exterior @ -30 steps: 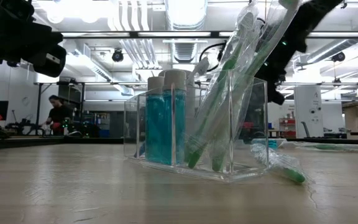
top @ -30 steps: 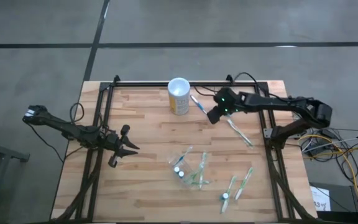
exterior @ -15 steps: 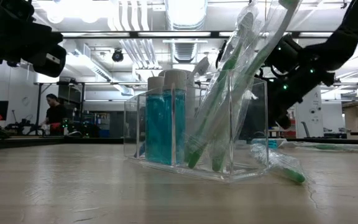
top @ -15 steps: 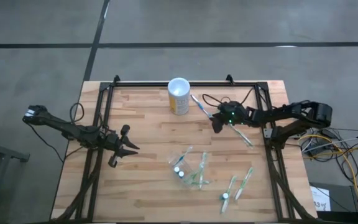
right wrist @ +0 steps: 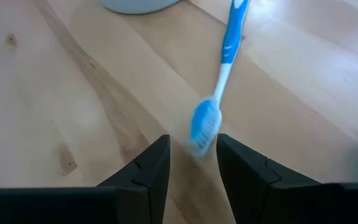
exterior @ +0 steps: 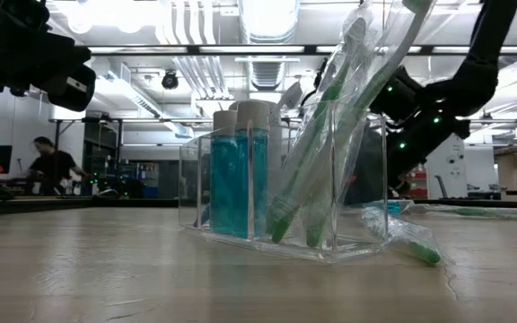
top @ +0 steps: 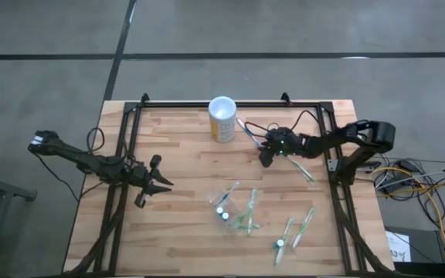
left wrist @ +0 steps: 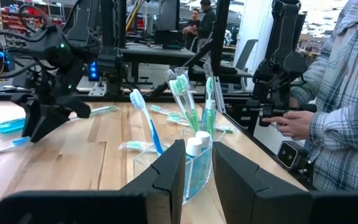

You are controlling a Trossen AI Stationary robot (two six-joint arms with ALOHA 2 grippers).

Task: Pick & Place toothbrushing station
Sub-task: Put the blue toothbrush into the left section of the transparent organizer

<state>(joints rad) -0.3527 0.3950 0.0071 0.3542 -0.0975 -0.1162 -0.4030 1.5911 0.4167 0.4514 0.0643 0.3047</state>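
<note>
The toothbrushing station, a clear holder (top: 236, 210), stands on its flat base mid-table (exterior: 285, 179). It holds two blue white-capped tubes and several toothbrushes. My left gripper (top: 157, 185) is open and empty to the holder's left, its fingers pointing at it (left wrist: 197, 155). My right gripper (top: 265, 154) is open and low over the wood just right of the table's middle. A loose blue toothbrush (right wrist: 219, 81) lies flat on the table, its head (right wrist: 204, 127) just beyond the open fingertips (right wrist: 192, 146). I see no touch.
A yellow white-rimmed cup (top: 222, 120) stands at the far edge. Wrapped toothbrushes lie right of the holder (top: 300, 166) and near the front right (top: 296, 230). A black frame (top: 122, 154) borders the table. A person (left wrist: 334, 106) stands beyond the table's right side.
My right gripper has come down toward the table beside the blue toothbrush, while its arm has folded back toward the table's right edge. The holder and my left gripper have kept still.
</note>
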